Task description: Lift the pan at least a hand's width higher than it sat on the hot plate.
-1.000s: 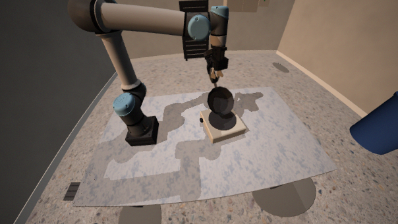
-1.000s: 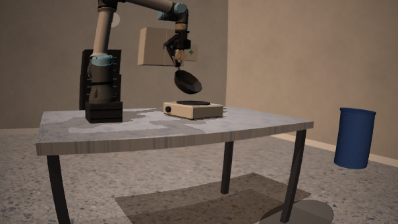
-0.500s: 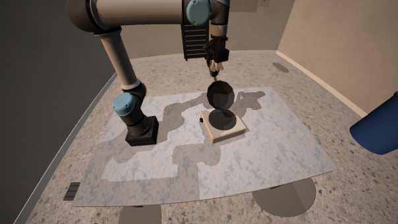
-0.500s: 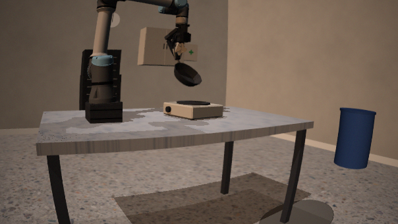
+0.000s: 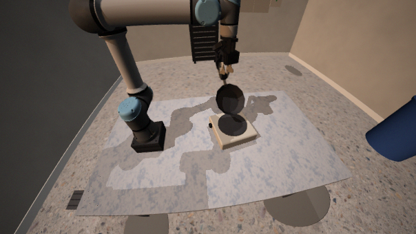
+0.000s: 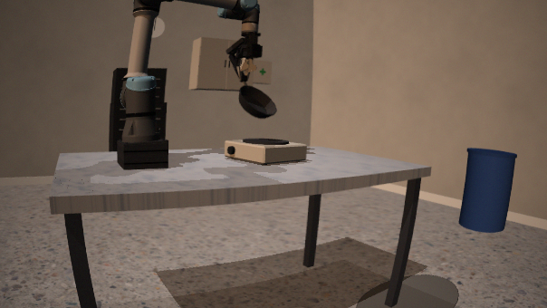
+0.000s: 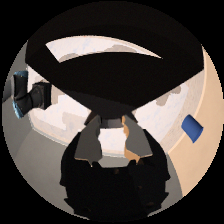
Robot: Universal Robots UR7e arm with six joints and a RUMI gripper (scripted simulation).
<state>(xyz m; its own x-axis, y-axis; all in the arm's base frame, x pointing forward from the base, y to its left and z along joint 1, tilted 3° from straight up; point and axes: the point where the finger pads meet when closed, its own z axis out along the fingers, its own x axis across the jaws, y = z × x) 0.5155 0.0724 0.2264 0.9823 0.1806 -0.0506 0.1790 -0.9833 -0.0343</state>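
Note:
The black pan hangs in the air from its thin handle, tilted steeply with its bowl downward. My gripper is shut on the handle's end, well above the table. In the side view the pan hangs well above the hot plate, touching nothing, with my gripper right above it. The hot plate is a beige box with a round black burner and stands on the table below the pan. In the wrist view the pan fills the upper part as a dark shape in front of my fingers.
The arm's base stands on the table left of the hot plate. A blue bin stands on the floor to the right of the table. A beige wall cabinet and a dark rack are behind the arm.

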